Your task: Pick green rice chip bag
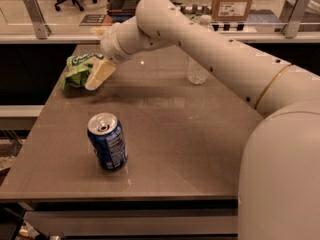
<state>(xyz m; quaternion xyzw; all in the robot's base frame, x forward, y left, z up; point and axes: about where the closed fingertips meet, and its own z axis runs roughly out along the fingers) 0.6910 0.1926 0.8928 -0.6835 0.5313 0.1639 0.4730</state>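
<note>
The green rice chip bag is a crumpled light-green foil bag with white lettering, lying near the far left edge of the grey table. My gripper is at the bag's right end, low over the table, on the end of the long white arm that reaches in from the right. Its cream fingers stand apart. The near finger hovers in front of the bag's right side and hides part of it. The gripper is open, with nothing held.
A blue soda can stands upright at the front left of the table. A clear water bottle stands at the back, partly behind my arm. A railing and a cardboard box lie beyond the table's far edge.
</note>
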